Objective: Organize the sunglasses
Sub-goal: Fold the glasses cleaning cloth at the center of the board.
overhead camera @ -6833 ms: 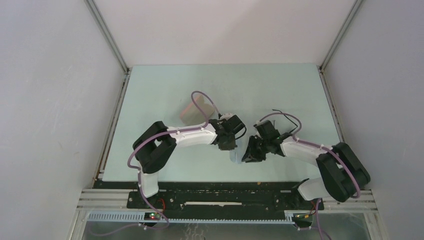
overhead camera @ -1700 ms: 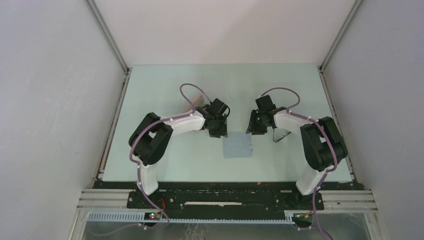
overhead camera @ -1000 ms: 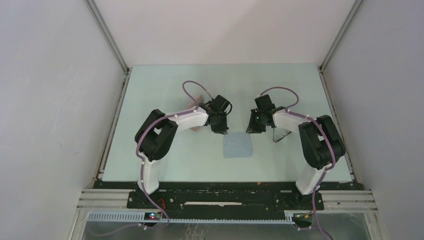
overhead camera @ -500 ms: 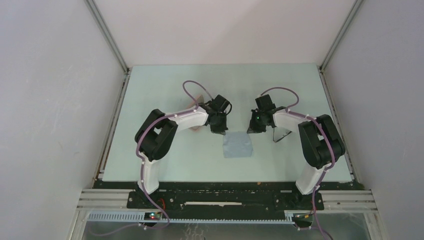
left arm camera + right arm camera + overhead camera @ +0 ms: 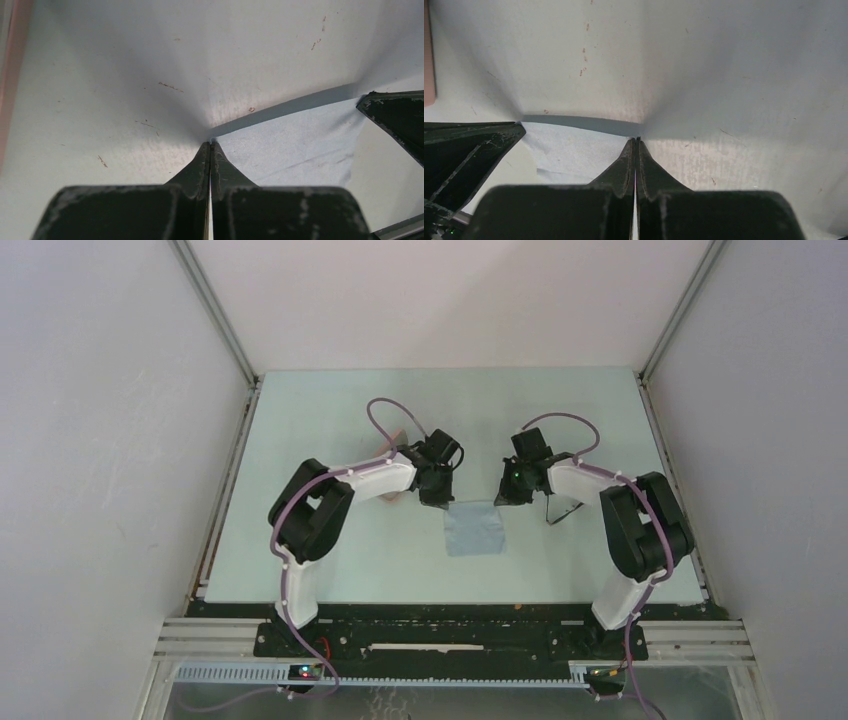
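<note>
The black sunglasses [image 5: 563, 511] lie on the table beside and partly under my right forearm; only thin dark frame lines show. The grey-blue cloth [image 5: 474, 529] lies spread at the table's middle. My left gripper [image 5: 438, 501] is shut on the cloth's far left corner [image 5: 210, 145]. My right gripper [image 5: 503, 499] is shut on the cloth's far right corner [image 5: 636, 140]. The cloth's far edge is raised slightly and casts a shadow in both wrist views. The salmon-pink case [image 5: 392, 494] is mostly hidden under my left forearm.
The pale green table [image 5: 330, 440] is walled by white panels on three sides. The pink case's edge shows at the left border of the left wrist view [image 5: 10, 75] and of the right wrist view [image 5: 428, 60]. The two grippers are about a cloth's width apart.
Since the earliest frame both grippers have moved away from the near edge and apart, spreading the cloth. Over the last second they barely moved; the cloth's far edge sits a little flatter.
</note>
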Available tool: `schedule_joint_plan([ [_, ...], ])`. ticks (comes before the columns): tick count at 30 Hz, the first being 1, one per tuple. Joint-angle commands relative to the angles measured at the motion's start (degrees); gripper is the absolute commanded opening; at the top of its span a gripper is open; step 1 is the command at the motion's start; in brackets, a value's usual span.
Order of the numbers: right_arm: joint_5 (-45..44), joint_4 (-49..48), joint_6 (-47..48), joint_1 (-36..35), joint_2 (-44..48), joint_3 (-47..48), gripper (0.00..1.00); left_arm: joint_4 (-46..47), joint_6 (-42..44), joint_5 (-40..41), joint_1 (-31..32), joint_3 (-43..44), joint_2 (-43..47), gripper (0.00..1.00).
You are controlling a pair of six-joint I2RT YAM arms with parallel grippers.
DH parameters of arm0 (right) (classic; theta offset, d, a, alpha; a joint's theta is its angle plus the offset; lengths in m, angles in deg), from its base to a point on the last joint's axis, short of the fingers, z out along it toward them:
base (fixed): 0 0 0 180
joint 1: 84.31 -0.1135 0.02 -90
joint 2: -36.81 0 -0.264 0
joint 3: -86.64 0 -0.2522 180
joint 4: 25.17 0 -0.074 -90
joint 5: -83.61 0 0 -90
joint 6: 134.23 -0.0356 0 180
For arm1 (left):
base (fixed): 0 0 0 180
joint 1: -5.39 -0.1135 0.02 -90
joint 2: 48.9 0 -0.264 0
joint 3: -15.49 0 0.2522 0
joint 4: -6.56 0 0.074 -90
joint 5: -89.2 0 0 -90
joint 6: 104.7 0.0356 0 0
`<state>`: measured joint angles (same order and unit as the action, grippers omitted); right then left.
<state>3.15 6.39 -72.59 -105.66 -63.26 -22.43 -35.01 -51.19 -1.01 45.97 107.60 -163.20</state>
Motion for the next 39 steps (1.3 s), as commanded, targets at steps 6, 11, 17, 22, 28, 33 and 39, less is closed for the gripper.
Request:
schedule_joint_plan([
  [6,-0.53,0.30,0.40,0.03,5.67,1.16,0.00,-1.10,3.71,2.54,-0.19,2.40,6.06,0.00],
  [11,-0.94,1.00,0.39,-0.19,6.56,1.14,0.00,-1.54,4.86,2.06,-0.20,2.20,7.49,0.00],
  [17,-2.02,1.52,0.49,-0.86,7.87,0.56,0.00,-1.27,5.68,2.31,1.26,-0.25,8.84,0.00],
  [22,-2.31,1.36,0.65,-1.23,9.00,-1.63,0.00,-0.89,5.10,3.19,2.82,-2.75,10.34,0.00],
  [28,-3.20,0.52,0.54,-1.95,10.69,-6.03,0.00,0.20,4.01,3.13,4.86,-5.98,10.67,0.00],
  [33,-3.30,0.44,0.45,-2.30,12.89,-9.13,0.00,1.37,3.03,3.02,5.56,-8.17,10.93,0.00],
  [39,-3.25,0.32,0.88,-3.87,14.24,-11.72,0.00,1.95,2.58,2.55,6.09,-9.54,10.79,0.00],
])
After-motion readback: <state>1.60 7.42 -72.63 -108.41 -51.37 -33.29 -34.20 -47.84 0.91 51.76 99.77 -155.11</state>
